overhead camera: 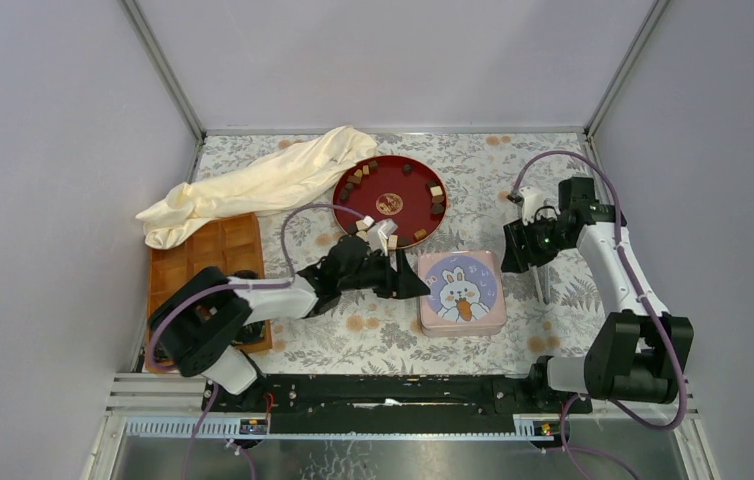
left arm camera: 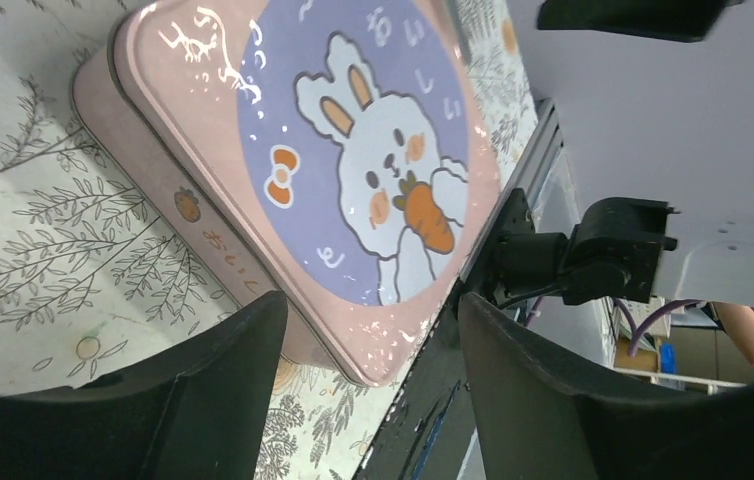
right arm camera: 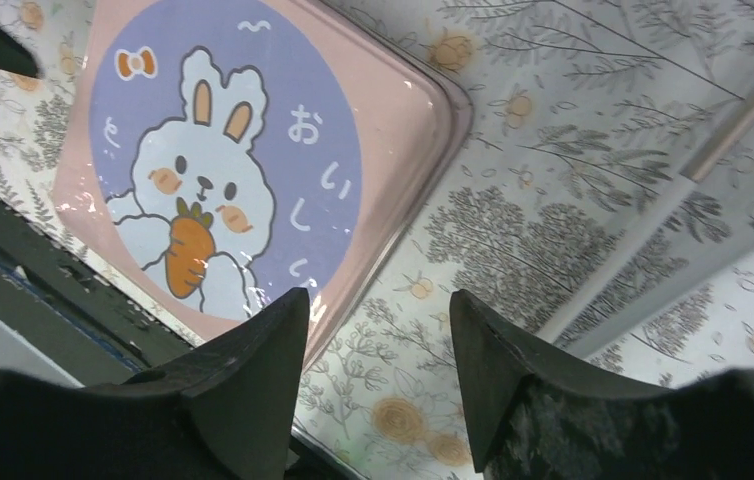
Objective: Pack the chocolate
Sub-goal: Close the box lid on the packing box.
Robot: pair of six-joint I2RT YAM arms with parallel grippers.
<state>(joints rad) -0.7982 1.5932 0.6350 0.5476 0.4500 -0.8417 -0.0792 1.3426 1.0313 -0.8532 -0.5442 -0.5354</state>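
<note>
Small dark, tan and cream pieces of chocolate (overhead camera: 436,191) lie round the inside of a red round tray (overhead camera: 411,178) at the back of the table. In front of it sits a pink tin (overhead camera: 462,292) with a rabbit lid, closed. My left gripper (overhead camera: 411,283) sits low at the tin's left side. It is open, and the left wrist view shows a corner of the tin (left arm camera: 333,150) between its fingers (left arm camera: 371,305). My right gripper (overhead camera: 515,255) hovers to the right of the tin (right arm camera: 203,150), open and empty (right arm camera: 378,297) over the flowered cloth.
A cream cloth (overhead camera: 253,185) is bunched at the back left. A brown gridded board (overhead camera: 203,262) lies along the left edge. A pair of thin sticks (overhead camera: 541,284) lies to the right of the tin. Grey walls close in both sides.
</note>
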